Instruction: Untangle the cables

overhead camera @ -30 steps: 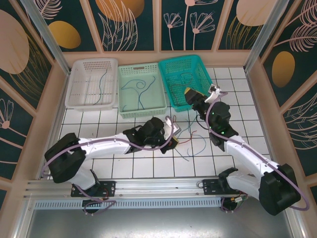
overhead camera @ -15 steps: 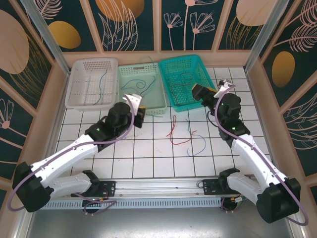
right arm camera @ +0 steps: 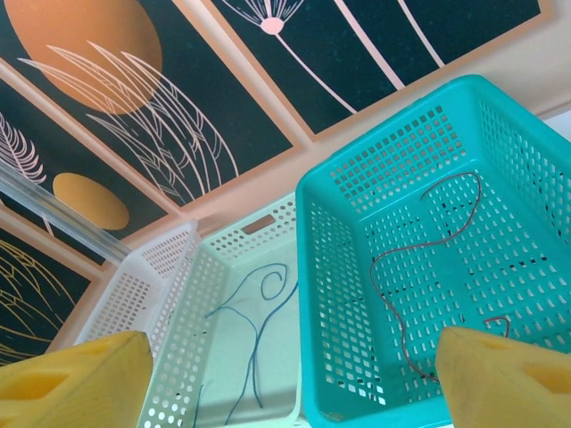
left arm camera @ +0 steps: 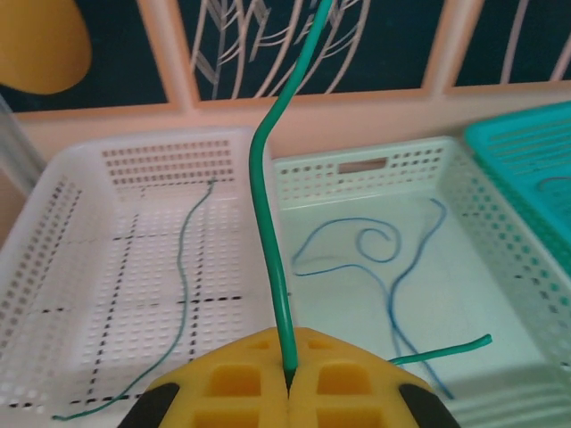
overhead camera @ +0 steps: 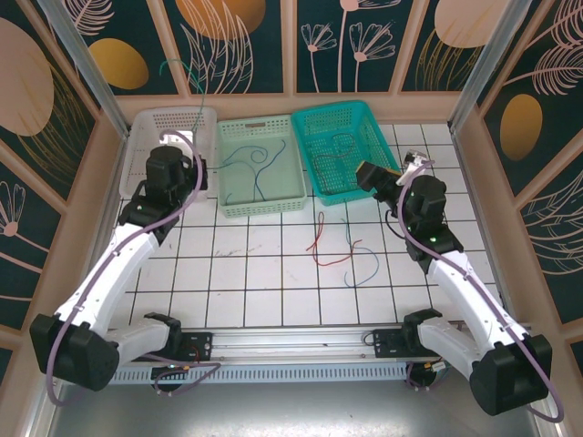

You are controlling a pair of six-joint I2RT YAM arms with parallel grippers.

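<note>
The left gripper (left arm camera: 287, 385) pinches a green cable (left arm camera: 268, 223) tight above the white basket (left arm camera: 53, 192). Go down low first, then let go, so it all drops inside. The right gripper (right arm camera: 290, 357) is spread wide near the teal basket (right arm camera: 321, 294).

The left arm (overhead camera: 114, 264) reaches far forward on the left side, wrist raised. The left claw (left arm camera: 287, 379) is closed tight, with a green cable (left arm camera: 268, 223) pinched between its tips. The right arm (overhead camera: 460, 278) stretches forward, bent at the elbow. The right claw (right arm camera: 285, 379) stands spread wide, holding nothing.
</note>
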